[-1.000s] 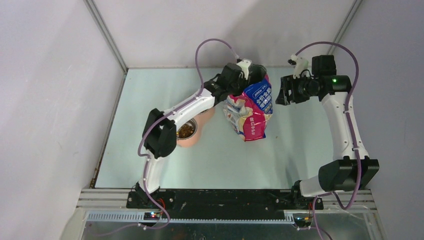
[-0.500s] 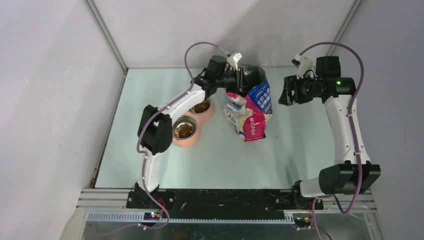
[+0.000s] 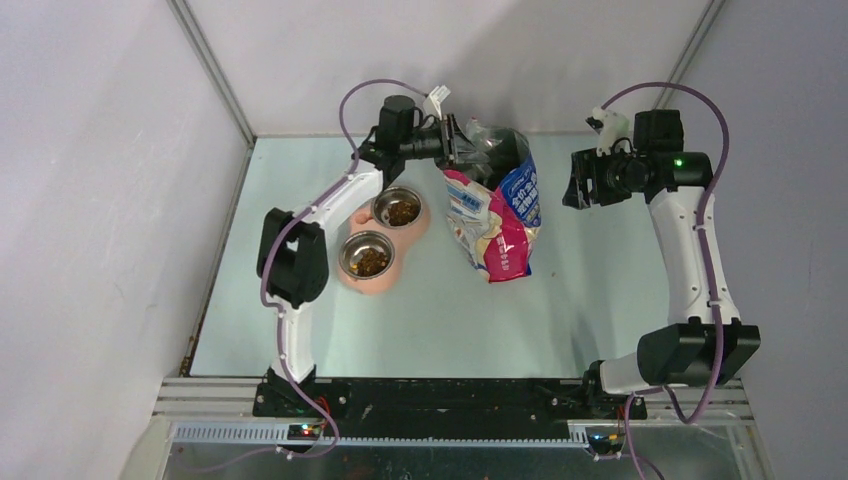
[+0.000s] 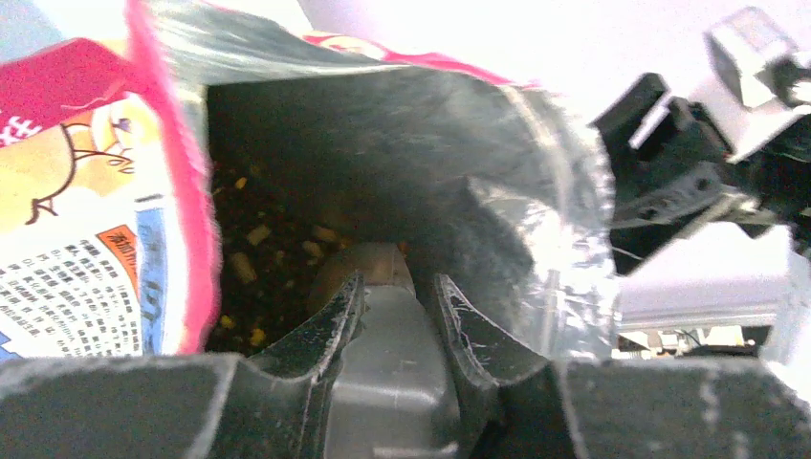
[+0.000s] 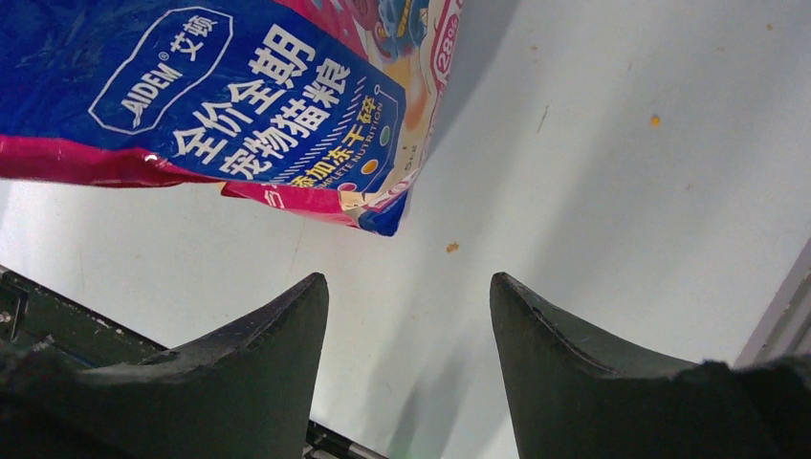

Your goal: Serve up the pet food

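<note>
From above, my left gripper (image 3: 458, 143) sits at the open mouth of the bag (image 3: 497, 215), which stands toward the far side of the table (image 3: 430, 320). Pet food (image 3: 401, 211) lies in both steel bowls (image 3: 346, 250) of the pink feeder (image 3: 375, 284), beside my left arm and left of the bag. My right gripper (image 3: 572, 185) hangs to the bag's right, apart from it

My left wrist camera looks into the bag (image 4: 536, 163). My fingers (image 4: 330, 320) are clamped on the grey handle of the scoop (image 4: 383, 344), whose front end reaches in among more pet food (image 4: 253, 253) heaped inside, just ahead of my fingertips

In my right wrist camera the fingers (image 5: 258, 363) are spread wide, nothing between them. The bag's blue printed face (image 5: 239, 96) is upper left, and a stray crumb (image 5: 450, 247) lies on the table (image 5: 593, 191) beneath
</note>
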